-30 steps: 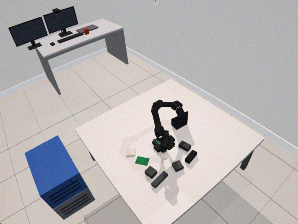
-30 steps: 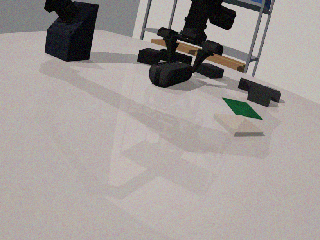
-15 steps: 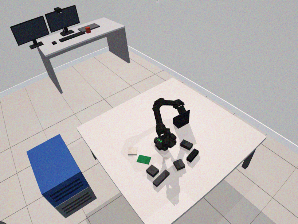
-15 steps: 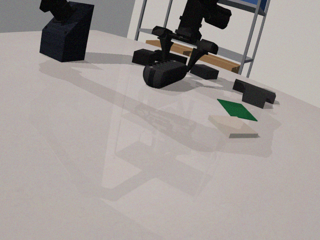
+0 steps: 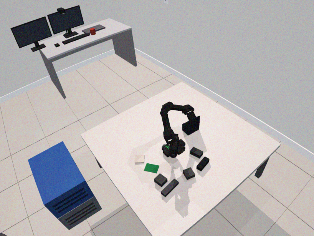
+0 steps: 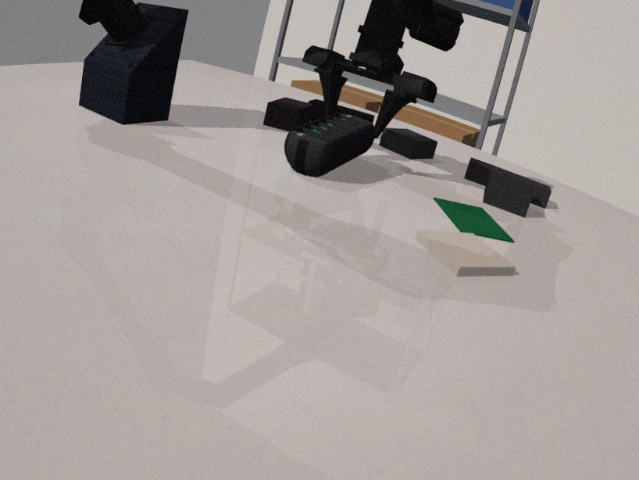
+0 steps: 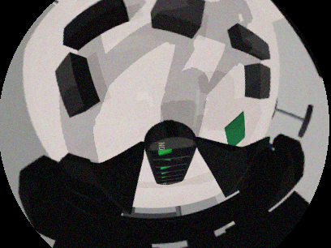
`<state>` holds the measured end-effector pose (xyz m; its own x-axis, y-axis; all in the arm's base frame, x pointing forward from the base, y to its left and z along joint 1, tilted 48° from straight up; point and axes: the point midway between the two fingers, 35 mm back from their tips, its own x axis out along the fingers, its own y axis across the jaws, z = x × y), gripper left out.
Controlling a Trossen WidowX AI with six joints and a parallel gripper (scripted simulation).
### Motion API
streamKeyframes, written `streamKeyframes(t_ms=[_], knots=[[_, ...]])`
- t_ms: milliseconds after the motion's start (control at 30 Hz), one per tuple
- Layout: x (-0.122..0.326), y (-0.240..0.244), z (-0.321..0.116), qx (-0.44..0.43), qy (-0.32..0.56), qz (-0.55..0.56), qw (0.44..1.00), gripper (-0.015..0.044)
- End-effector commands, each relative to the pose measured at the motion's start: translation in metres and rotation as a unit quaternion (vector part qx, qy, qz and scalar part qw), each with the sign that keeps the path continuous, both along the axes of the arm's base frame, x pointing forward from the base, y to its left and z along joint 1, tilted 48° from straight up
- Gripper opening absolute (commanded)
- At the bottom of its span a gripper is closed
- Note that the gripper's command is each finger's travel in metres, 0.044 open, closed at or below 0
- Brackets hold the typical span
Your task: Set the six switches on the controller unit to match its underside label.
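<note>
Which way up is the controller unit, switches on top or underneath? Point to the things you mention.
On top: the controller unit point(image 5: 166, 148) point(image 6: 340, 146) point(image 7: 170, 131) shows green switch ends point(image 5: 167, 147) point(image 6: 323, 126) point(image 7: 165, 152) on its upper side. Whether its base sits fully flat: cannot tell.

Blue cabinet point(image 5: 55, 171) with dark stripes, flat green rectangle point(image 5: 151, 168) point(image 6: 473, 220) point(image 7: 235, 130), red cylindrical mug point(image 5: 92, 31), pale floor tiles point(image 5: 93, 73) crossed by grey lines.
</note>
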<state>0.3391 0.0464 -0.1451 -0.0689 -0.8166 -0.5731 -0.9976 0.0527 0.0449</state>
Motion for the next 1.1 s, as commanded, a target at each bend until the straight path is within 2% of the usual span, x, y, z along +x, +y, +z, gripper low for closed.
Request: streamKeyframes(t_ms=[0,1067], knots=[[0.001,0.003,0.008,0.004,-0.002,0.003,1.0,0.0335],[0.003,0.007,0.034,0.038,-0.003,0.002,0.999,0.0335]])
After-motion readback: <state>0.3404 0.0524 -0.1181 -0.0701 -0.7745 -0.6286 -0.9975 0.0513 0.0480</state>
